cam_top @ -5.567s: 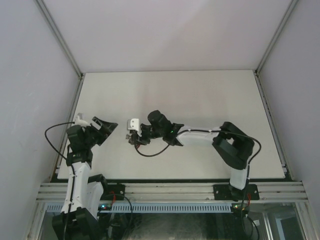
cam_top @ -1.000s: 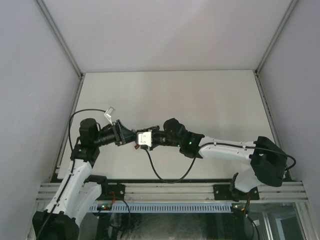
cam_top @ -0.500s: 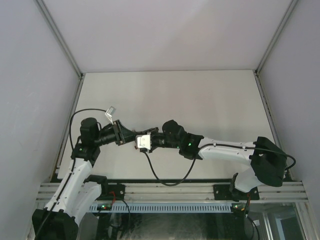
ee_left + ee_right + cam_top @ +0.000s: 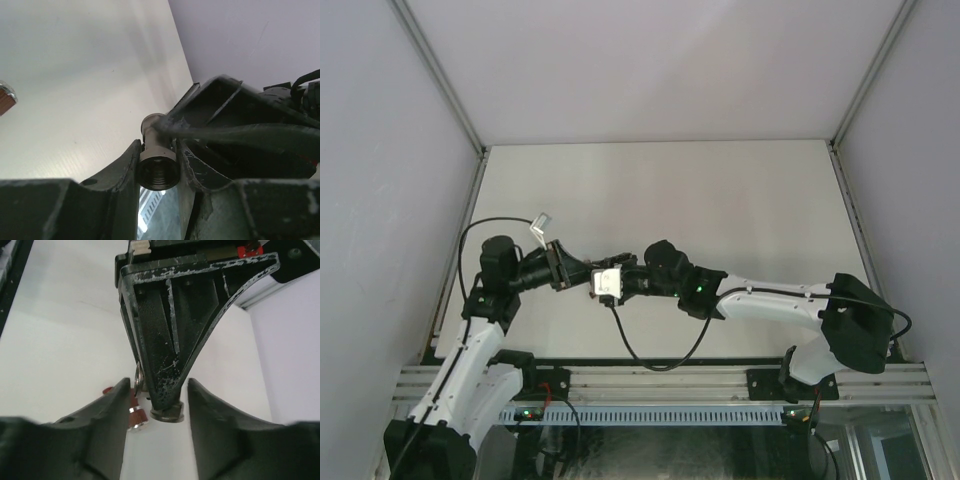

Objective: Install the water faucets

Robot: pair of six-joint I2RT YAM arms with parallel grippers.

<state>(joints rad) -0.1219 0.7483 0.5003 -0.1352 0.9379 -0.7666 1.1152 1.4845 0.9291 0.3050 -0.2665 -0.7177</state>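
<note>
My left gripper (image 4: pixel 159 150) is shut on the grey threaded fitting (image 4: pixel 157 167) of a water faucet, held clear of the table. The fitting's far end (image 4: pixel 168 413) sticks out past the left finger (image 4: pixel 165 330) into my right gripper (image 4: pixel 159 384). The right jaws sit close on either side of it, and they are opening. A right finger (image 4: pixel 225 110) lies against that end. The red-brown tap body (image 4: pixel 135 412) with its side knob lies on the table below. From above, the left gripper (image 4: pixel 582 273) and right gripper (image 4: pixel 595 279) meet tip to tip.
A black cable (image 4: pixel 640 350) loops from the right wrist towards the near edge. The aluminium rail (image 4: pixel 660 385) runs along the front. White walls close the table (image 4: pixel 720 200) on three sides. The left wall is close to the left arm.
Over the last second my left jaws have closed onto the fitting. Both arms are moving now. Several seconds ago the grippers were apart, the left one open near the left edge.
</note>
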